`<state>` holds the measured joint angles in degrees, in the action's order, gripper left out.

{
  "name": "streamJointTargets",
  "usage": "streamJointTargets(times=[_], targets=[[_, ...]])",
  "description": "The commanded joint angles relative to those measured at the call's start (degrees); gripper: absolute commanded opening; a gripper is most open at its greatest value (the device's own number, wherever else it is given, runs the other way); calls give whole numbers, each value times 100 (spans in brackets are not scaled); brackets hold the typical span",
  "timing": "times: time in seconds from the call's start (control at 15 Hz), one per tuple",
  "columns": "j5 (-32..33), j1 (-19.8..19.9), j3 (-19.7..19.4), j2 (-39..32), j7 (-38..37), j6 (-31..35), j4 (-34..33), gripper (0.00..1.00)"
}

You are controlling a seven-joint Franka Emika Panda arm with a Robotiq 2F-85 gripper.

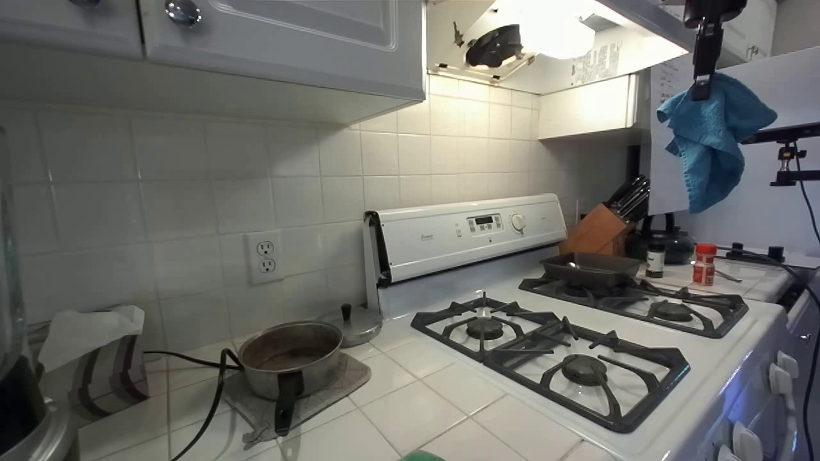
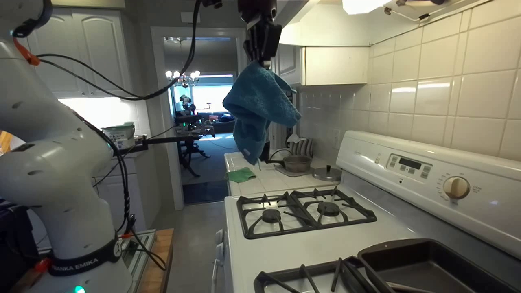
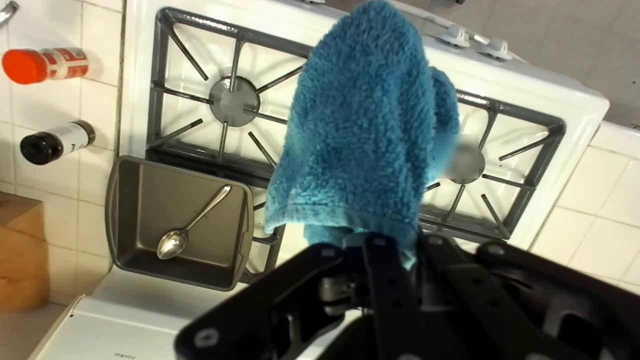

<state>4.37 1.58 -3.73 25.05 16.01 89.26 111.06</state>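
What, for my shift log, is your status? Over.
Pincer shut on blue cloth. Cloth hanging in mid-air, nothing seen touching its loose end. Pan with spoon inside, sitting on stove grate.

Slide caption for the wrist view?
Wrist view: gripper clamped on a blue terry cloth above a gas stove; metal spoon lying in a dark baking pan.

Upper right in an exterior view, I see a cloth [image 1: 714,153] hanging from the gripper [image 1: 703,89]. Lower right is the stove [image 1: 599,317]. Lower left, a pot [image 1: 317,366] sits on a mat [image 1: 336,389], a box [image 1: 93,378] to its left, a lid [image 1: 359,328] behind and right. In the wrist view, at left, a spoon [image 3: 173,243] lies in a pan [image 3: 212,242].
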Motion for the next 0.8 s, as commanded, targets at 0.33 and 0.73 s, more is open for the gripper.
streamJointTargets(times=[0.33, 0.73], targets=[[70, -6, -241, 141, 139, 812, 580, 2], [58, -85, -296, 97, 591, 862, 807, 2]])
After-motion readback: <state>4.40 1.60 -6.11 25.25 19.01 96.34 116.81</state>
